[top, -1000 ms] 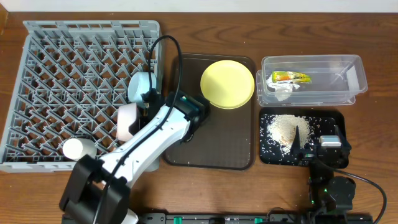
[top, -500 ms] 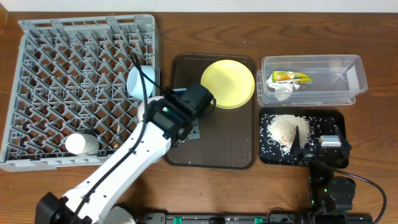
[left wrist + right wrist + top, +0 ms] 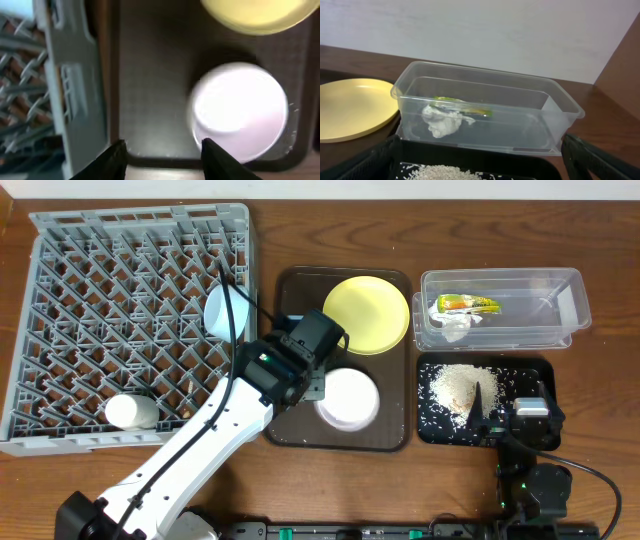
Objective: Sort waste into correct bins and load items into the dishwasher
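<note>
Wrapper [image 3: 466, 303] and tissue [image 3: 452, 326] are binned; crumbs [image 3: 455, 387] are still on the black tray. Yellow plate [image 3: 366, 313] and white-pink bowl [image 3: 348, 398] await the dish rack [image 3: 100, 300]. Left gripper [image 3: 165, 157] hangs spread, empty.

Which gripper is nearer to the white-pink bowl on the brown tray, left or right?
Left. The left gripper hovers just beside the white-pink bowl, toward the dish rack; the right gripper is far off over the black tray.
</note>
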Action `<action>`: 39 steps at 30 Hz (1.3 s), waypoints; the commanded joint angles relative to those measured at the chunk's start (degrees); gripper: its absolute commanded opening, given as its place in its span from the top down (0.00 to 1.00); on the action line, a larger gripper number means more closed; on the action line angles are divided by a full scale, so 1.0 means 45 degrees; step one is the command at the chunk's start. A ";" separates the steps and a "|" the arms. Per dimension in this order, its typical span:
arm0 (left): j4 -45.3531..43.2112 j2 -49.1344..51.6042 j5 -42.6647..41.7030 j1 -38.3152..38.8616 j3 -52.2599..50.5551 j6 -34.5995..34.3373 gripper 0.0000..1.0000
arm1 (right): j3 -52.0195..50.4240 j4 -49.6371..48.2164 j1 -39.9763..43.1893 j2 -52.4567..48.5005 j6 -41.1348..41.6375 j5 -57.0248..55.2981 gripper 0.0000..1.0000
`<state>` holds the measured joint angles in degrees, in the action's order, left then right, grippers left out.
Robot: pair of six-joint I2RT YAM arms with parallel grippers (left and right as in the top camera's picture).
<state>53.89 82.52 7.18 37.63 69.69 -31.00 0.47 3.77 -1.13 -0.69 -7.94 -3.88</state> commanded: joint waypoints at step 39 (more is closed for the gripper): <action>-0.5333 0.4522 -1.0108 -0.1331 -0.1715 0.3638 0.92 | -0.0034 0.0015 0.0092 0.0068 0.0131 -0.0039 0.01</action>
<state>28.93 105.23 -32.62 34.02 61.41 -16.40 0.47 3.77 -1.13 -0.69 -7.94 -3.88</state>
